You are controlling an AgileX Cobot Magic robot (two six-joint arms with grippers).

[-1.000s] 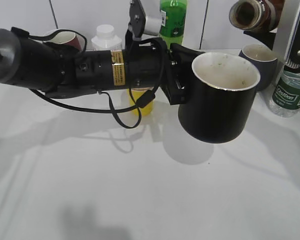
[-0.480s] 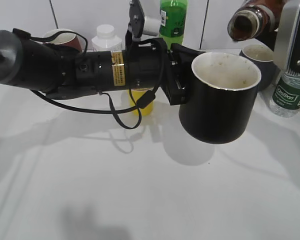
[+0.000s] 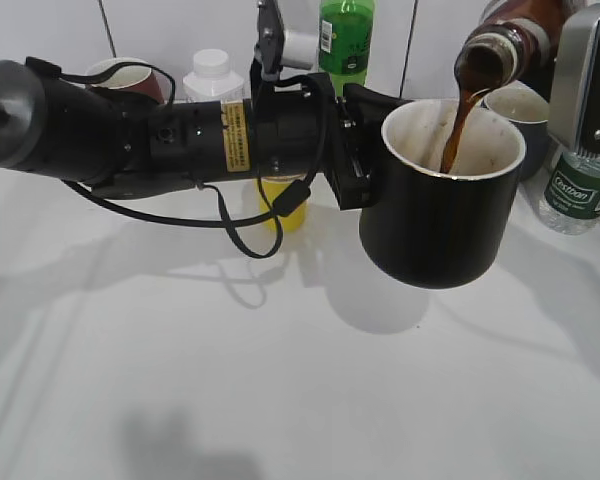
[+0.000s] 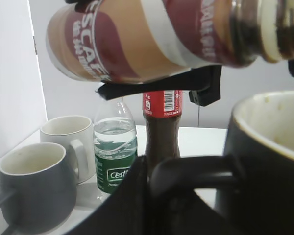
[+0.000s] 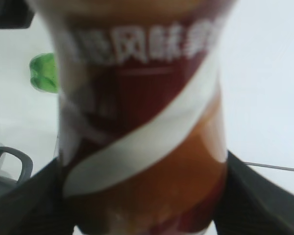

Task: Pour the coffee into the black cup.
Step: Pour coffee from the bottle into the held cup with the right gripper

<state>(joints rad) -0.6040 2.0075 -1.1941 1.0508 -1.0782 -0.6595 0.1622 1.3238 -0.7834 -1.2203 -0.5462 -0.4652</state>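
My left gripper [image 3: 352,150] is shut on the handle of the black cup [image 3: 435,225] and holds it in the air above the table. The cup's handle [image 4: 196,169] and rim [image 4: 264,127] show at the bottom and right of the left wrist view. My right gripper [image 3: 580,70] is shut on the coffee bottle [image 3: 505,45], tilted mouth-down over the cup. A brown stream of coffee [image 3: 458,120] runs from the bottle's mouth into the cup. The bottle's red and tan label shows in the left wrist view [image 4: 152,36] and fills the right wrist view [image 5: 142,127].
Along the back stand a green bottle [image 3: 346,35], a white bottle [image 3: 212,75], a yellow cup [image 3: 285,205], a red-brown cup [image 3: 130,75], a grey mug [image 3: 520,110], a water bottle [image 3: 580,180]. The left wrist view also shows a cola bottle [image 4: 162,127] and a white mug [image 4: 68,142].
The coffee bottle has tipped further down over the black cup, and coffee now streams into it. The left arm and the cup have stayed in place.
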